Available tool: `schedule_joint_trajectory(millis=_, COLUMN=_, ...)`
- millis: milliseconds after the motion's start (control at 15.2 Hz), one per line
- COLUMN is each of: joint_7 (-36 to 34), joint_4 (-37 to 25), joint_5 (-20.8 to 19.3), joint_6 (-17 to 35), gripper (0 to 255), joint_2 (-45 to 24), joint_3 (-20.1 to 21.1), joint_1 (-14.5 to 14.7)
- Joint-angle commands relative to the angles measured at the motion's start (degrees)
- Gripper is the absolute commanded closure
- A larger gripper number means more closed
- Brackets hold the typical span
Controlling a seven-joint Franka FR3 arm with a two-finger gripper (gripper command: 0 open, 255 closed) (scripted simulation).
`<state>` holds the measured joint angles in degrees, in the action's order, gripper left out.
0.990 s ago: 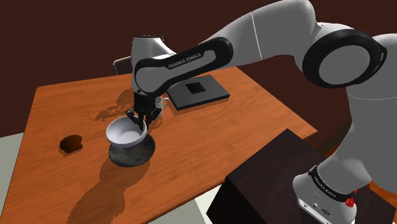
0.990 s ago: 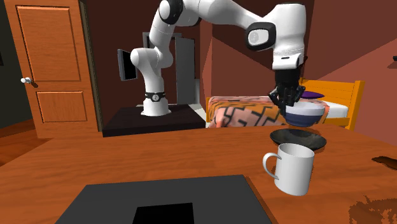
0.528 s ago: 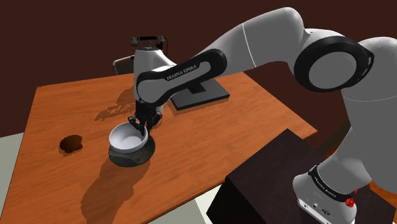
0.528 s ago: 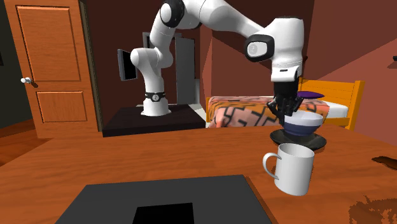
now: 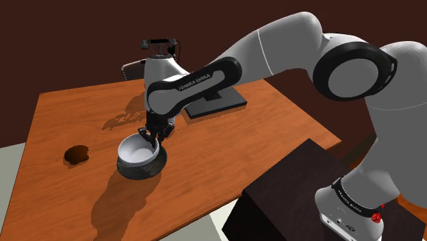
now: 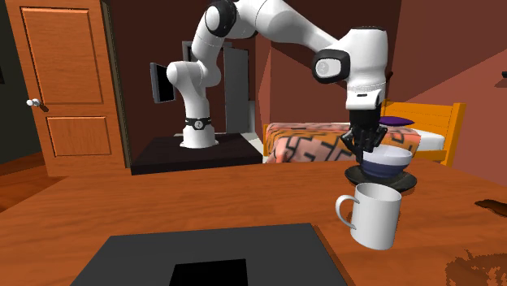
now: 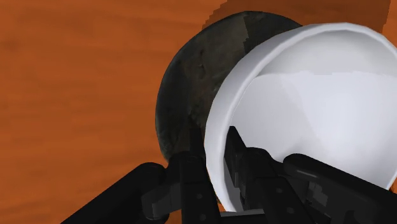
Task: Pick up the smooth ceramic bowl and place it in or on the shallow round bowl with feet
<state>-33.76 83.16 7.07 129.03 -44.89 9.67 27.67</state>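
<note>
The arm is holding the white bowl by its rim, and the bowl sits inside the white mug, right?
Not inside the mug. The second exterior view shows the white bowl sitting on the dark shallow dish, with the mug standing apart from it. The gripper does hold the bowl by its rim.

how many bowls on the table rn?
2. A white bowl, rim clasped by the tool, sits in a dark shallow bowl on the table. The white mug isn't counted; a brown shape near the table's edge is too unclear to tell.
</note>
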Motion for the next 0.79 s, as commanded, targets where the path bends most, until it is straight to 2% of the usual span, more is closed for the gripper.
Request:
schedule_joint_trajectory(millis=0, joint_7=0.0, joint_4=-0.02, joint_5=0.0, joint_6=0.01, gripper=255, joint_2=0.01, joint_3=0.0, joint_1=0.0)
schedule_joint_trajectory(millis=66, joint_7=-0.01, joint_4=0.01, joint_5=0.0, joint_6=0.02, gripper=0, joint_2=0.03, joint_3=0.01, joint_1=0.01)
schedule_joint_trajectory(millis=396, joint_7=0.0, joint_4=-0.02, joint_5=0.0, joint_6=0.01, gripper=0, joint_2=0.01, joint_3=0.0, joint_1=0.0)
schedule_joint_trajectory(millis=726, joint_7=0.09, joint_4=-0.17, joint_5=0.19, joint_6=-4.6, gripper=0, joint_2=4.36, joint_3=0.09, joint_1=-1.02)
